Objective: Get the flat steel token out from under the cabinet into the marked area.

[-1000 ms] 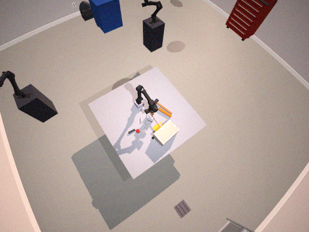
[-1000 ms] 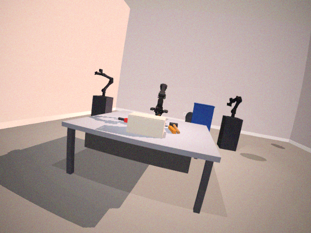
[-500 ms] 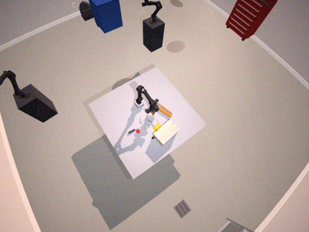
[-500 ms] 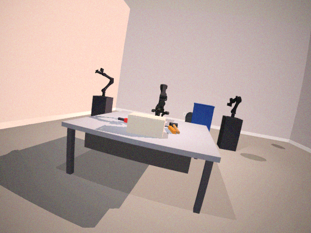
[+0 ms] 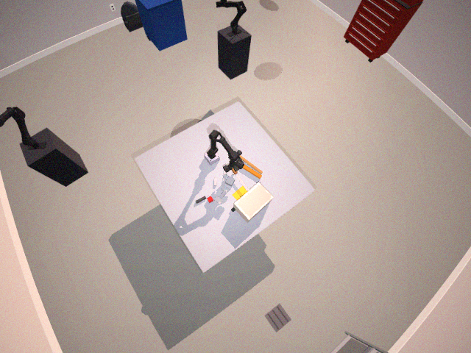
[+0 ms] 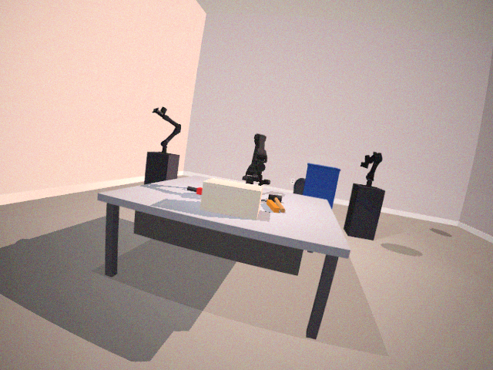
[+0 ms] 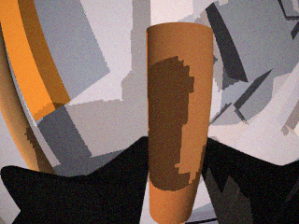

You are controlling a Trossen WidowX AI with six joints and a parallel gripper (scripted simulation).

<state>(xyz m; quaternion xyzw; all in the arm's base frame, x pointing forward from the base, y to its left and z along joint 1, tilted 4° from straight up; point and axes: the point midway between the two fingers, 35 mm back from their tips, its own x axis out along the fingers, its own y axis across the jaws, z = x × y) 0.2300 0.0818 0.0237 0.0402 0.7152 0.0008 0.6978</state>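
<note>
Overhead, black arm (image 5: 224, 143) (image 6: 259, 153) bent, fingers downward (orange handle (image 7: 179, 107) between).

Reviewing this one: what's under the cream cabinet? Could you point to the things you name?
Can't tell: the cream cabinet (image 5: 253, 201) (image 6: 231, 199) covers whatever is beneath it. Only a yellow patch (image 5: 239, 193) shows beside it, seen from above.

The hand grips an orange-brown cylinder (image 7: 179, 121), probably a handle.

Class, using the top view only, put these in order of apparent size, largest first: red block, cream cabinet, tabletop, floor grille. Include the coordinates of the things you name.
1. Tabletop (image 5: 171, 163) (image 6: 302, 223) (image 7: 100, 89)
2. Cream cabinet (image 5: 252, 201) (image 6: 230, 199)
3. Floor grille (image 5: 277, 317)
4. Red block (image 5: 210, 198) (image 6: 199, 191)

The gaps are plain; none look alike.
</note>
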